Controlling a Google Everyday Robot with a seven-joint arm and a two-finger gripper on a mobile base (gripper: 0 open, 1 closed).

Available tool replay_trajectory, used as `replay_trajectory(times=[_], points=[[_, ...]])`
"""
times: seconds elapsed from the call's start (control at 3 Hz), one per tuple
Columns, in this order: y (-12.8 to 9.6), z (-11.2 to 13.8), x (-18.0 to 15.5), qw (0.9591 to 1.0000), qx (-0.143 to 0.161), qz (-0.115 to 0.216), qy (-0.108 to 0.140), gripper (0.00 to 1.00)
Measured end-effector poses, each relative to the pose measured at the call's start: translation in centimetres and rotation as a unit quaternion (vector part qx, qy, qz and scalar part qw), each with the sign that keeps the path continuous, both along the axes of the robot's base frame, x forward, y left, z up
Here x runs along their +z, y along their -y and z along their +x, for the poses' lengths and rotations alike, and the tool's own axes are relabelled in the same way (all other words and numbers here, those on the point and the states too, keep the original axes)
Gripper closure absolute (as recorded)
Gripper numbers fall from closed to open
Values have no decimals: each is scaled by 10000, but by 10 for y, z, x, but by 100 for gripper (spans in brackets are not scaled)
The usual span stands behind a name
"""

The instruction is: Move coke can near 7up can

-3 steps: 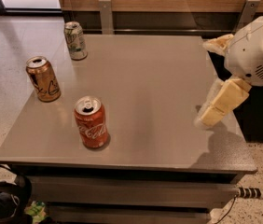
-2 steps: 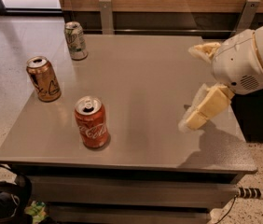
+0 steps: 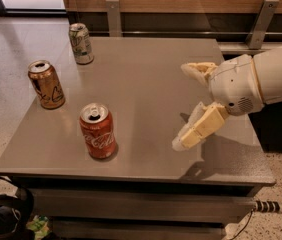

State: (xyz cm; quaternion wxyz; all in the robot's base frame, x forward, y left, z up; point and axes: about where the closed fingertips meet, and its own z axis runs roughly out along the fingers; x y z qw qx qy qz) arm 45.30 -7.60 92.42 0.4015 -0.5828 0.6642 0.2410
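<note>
3 cans on the grey table (image 3: 146, 69), my pincer at right.
Golden-brown can (image 3: 46, 84) far left; 7up can (image 3: 81, 44) upper left; coke can (image 3: 97, 130) lower left, well apart from it; my gripper (image 3: 187, 106) right of centre, gaping wide.

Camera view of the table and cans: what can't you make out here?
All in the camera view.
Tool, open over the right side of the table: its arm is cut off by the right edge.
Golden-brown can: dark markings too small to read.
7up can: green print too small to read.
Coke can: back hidden by the can itself.
</note>
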Motion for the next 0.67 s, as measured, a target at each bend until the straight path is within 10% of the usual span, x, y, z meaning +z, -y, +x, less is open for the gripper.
replay_trajectory(times=[0.67], points=[[-9,1,-2,9999,67,142,-16,0]])
